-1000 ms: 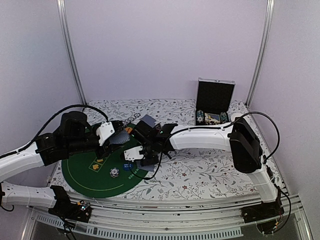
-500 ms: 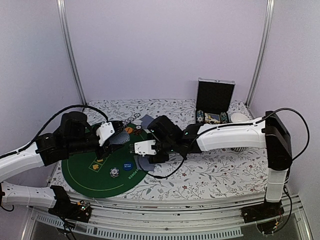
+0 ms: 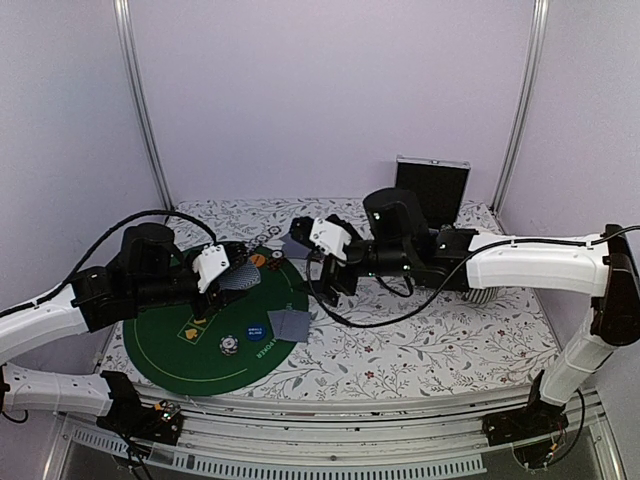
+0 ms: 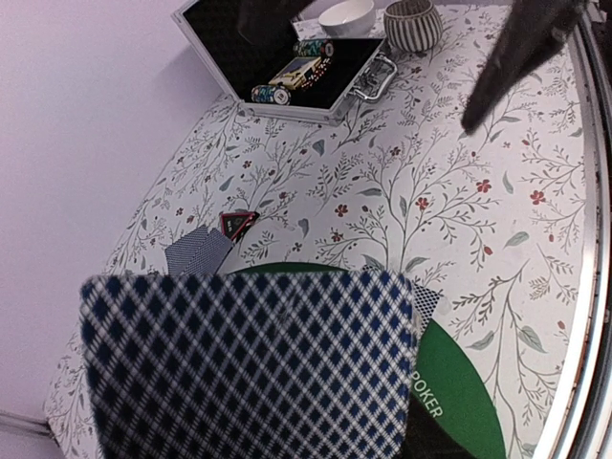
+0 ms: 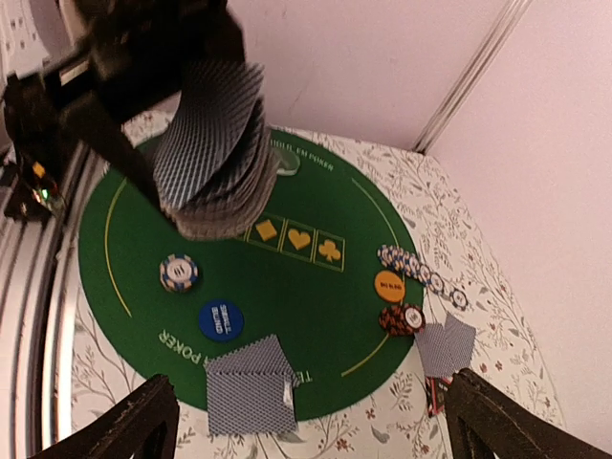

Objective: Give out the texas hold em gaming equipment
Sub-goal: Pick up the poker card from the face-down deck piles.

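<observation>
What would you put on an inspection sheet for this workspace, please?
Surface: floral cloth, round green mat at near left.
Job's things: two cards at mat's edge; blue disc and striped chip on mat; orange disc, chip row; second card pair off mat.
Clutter: open case, white bowl, ribbed cup.
End effectors: left end effector holds card deck; right end effector open, empty.
Cables: black cable hangs under right arm.
Surroundings: pale walls, metal posts.
</observation>
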`<state>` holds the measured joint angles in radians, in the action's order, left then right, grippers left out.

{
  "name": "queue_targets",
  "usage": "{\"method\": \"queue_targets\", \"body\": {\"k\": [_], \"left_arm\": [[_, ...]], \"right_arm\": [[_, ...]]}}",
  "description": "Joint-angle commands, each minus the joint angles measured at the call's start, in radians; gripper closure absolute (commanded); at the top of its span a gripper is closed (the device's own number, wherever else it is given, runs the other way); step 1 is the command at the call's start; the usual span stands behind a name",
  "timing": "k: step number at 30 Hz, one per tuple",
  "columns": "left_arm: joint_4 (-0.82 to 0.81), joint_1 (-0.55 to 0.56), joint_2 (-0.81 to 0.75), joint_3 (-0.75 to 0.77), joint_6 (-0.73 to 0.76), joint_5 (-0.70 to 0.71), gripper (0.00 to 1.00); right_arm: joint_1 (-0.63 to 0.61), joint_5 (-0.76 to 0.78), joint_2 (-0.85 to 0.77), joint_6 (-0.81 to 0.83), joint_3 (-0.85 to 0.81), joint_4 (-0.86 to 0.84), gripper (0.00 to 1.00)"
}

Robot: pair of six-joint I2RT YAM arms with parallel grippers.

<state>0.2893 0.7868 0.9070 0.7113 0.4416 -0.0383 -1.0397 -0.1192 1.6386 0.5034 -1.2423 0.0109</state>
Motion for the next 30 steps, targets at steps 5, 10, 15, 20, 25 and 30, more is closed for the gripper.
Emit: {"method": "queue_targets", "body": {"k": [5,10,15,20,25,30], "left_arm": [[-0.026,-0.008,-0.001,-0.007,0.012,-0.013,0.51],[-0.027,-0.008,0.0,-0.008,0.011,-0.016,0.51],[-0.027,-0.008,-0.002,-0.009,0.011,-0.017,0.51],[-0.027,-0.009,-0.003,-0.008,0.011,-0.021,0.51],[-0.027,-0.008,-0.006,-0.008,0.011,-0.023,0.51],[-0.028,-0.008,-0.011,-0.009,0.012,-0.022,0.51]], "right_arm": [[0.049,-0.376,0.045,-0.419,-0.164,-0.128,0.01],[0.045,-0.366,0.138,-0.572,-0.249,-0.103,0.01],[0.032,-0.411,0.229,-0.607,-0.328,-0.069,0.01],[0.027,-0.429,0.313,-0.637,-0.399,-0.047,0.0],[0.027,-0.401,0.385,-0.669,-0.456,-0.045,0.01],[0.029,-0.322,0.413,-0.69,-0.492,0.0,0.04]]}}
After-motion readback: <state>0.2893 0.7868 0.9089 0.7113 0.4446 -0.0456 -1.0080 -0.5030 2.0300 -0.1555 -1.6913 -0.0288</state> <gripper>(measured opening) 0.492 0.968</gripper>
